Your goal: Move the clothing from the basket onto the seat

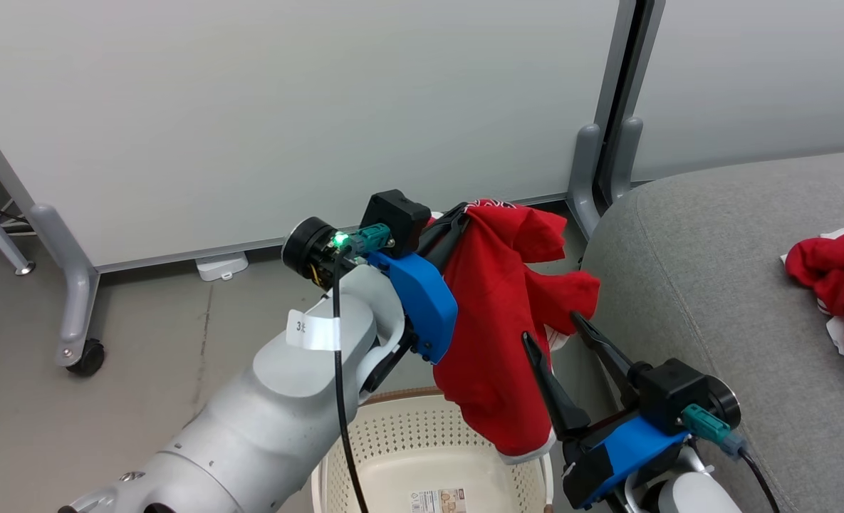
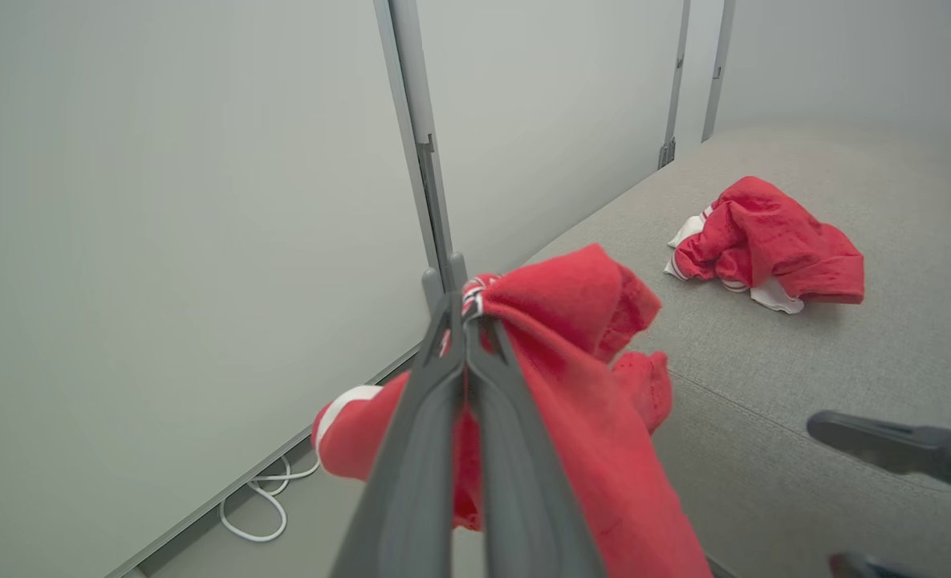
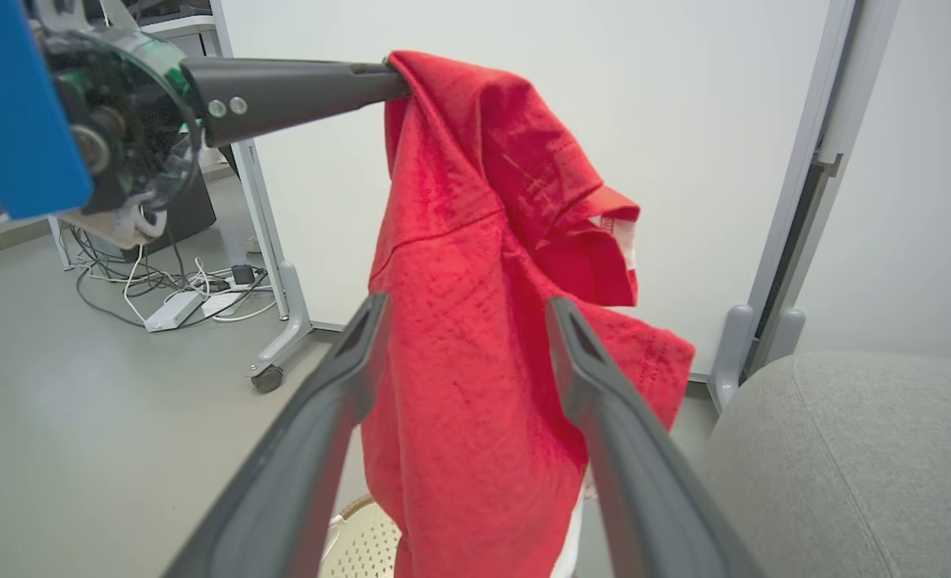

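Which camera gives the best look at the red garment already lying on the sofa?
The left wrist view: the red garment lies whole and unobstructed on the seat. The head view catches only part of it, cut off by the right edge.

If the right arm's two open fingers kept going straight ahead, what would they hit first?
Most likely the bright red fabric garment hanging from the left gripper; it hangs straight ahead of the open right gripper, though depth is unclear.
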Robot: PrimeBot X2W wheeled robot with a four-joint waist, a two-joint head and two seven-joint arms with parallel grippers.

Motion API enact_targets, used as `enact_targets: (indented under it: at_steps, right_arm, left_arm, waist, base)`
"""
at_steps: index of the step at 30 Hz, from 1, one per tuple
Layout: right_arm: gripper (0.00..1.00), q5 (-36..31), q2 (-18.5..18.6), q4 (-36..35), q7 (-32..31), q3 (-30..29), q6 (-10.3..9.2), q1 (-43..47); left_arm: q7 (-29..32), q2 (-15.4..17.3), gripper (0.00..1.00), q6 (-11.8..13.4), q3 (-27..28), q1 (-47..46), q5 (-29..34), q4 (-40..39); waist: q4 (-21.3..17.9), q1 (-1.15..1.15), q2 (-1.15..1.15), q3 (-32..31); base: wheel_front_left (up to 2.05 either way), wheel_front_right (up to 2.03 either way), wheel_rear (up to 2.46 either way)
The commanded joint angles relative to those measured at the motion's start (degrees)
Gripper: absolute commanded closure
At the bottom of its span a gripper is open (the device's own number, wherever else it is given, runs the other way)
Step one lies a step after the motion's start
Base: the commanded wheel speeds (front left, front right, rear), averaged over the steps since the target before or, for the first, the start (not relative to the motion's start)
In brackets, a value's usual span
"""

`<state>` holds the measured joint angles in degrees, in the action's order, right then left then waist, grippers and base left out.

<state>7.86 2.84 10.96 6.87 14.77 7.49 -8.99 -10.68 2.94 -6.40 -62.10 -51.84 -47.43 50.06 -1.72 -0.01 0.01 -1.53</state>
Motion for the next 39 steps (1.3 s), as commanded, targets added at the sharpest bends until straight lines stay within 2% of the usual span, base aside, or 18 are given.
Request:
enact_targets:
  at_steps: [1,16,30,39]
  right_arm:
    - [0.0,-0.12,0.09,-0.11,-0.05,0.33,0.01,0.87]
    - [0.0,1.23,0.09,1.85,-0.86,2.03,0.01,-0.79]
    - [0.0,5.64,0.1,15.54,-2.96,6.53,0.01,-10.93]
    - [0.0,6.91,0.09,23.73,-1.78,8.1,0.01,-16.76]
  left_arm:
    - [-0.16,-0.06,1.0,0.36,-0.59,-0.3,-0.36,-0.04]
    - [-0.64,-0.06,1.0,0.72,-2.68,-0.19,-2.55,-0.72]
    - [-0.71,-0.04,1.0,0.62,-4.79,-0.77,-4.59,-1.85]
    - [-0.47,-0.04,1.0,0.49,-6.34,-1.22,-6.06,-3.05]
  waist:
    - [-0.22,0.01,-0.01,0.04]
    - [-0.52,0.01,-0.01,-0.29]
    - [-0.4,0.01,-0.01,-0.34]
    - [-0.01,0.01,-0.01,-0.17]
  base:
    - [0.0,0.0,0.0]
    - [0.0,0.0,0.0]
    - [0.0,0.0,0.0]
    - [0.0,0.0,0.0]
